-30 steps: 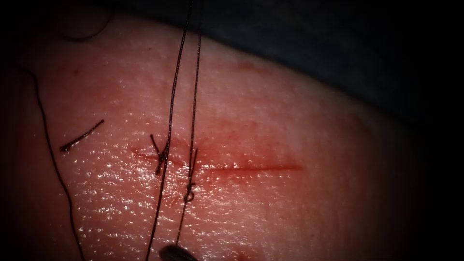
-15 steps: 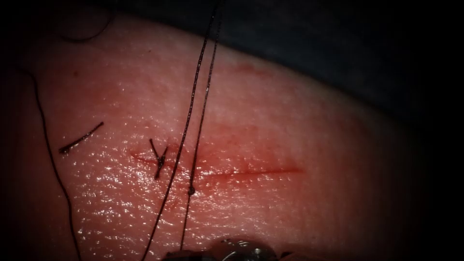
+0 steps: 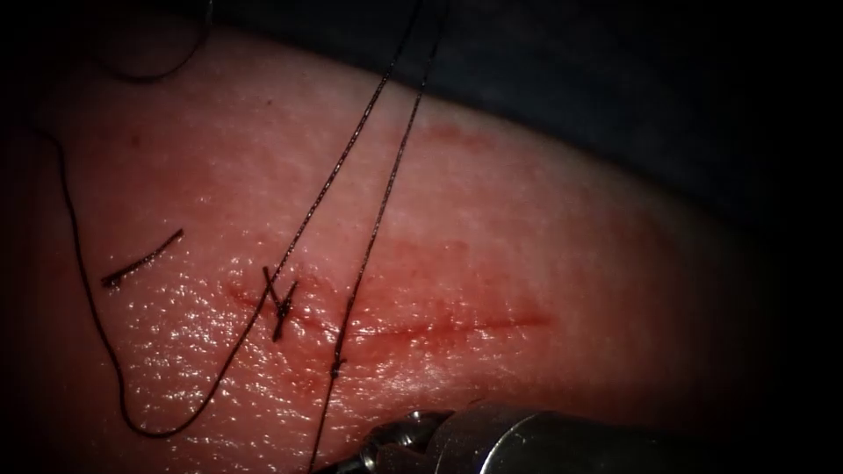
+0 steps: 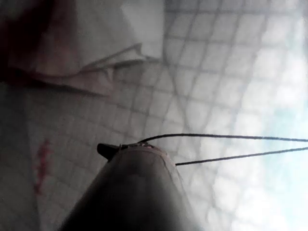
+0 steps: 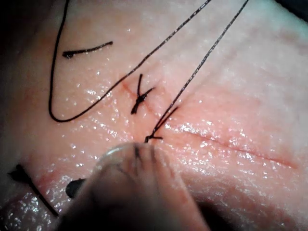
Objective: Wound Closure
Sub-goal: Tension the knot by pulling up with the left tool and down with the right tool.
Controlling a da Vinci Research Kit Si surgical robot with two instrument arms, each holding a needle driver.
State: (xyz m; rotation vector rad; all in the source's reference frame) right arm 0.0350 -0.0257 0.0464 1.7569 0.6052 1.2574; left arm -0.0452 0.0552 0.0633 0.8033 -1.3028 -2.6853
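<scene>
Dark thread (image 3: 369, 237) — pink tissue (image 3: 527, 228) with a red cut (image 3: 457, 326).

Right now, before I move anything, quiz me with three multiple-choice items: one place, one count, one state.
1. The loose cut end of thread lies: A left of the cut; B right of it; C across it.
2. Knots at the cut: A one; B two; C four.
3. The cut's right stretch is: A stitched; B unstitched; C hidden by thread.
Answers: 1 A, it lies on the tissue off the cut's left end. 2 B, the left knot and the right knot. 3 B, no thread crosses it.
</scene>
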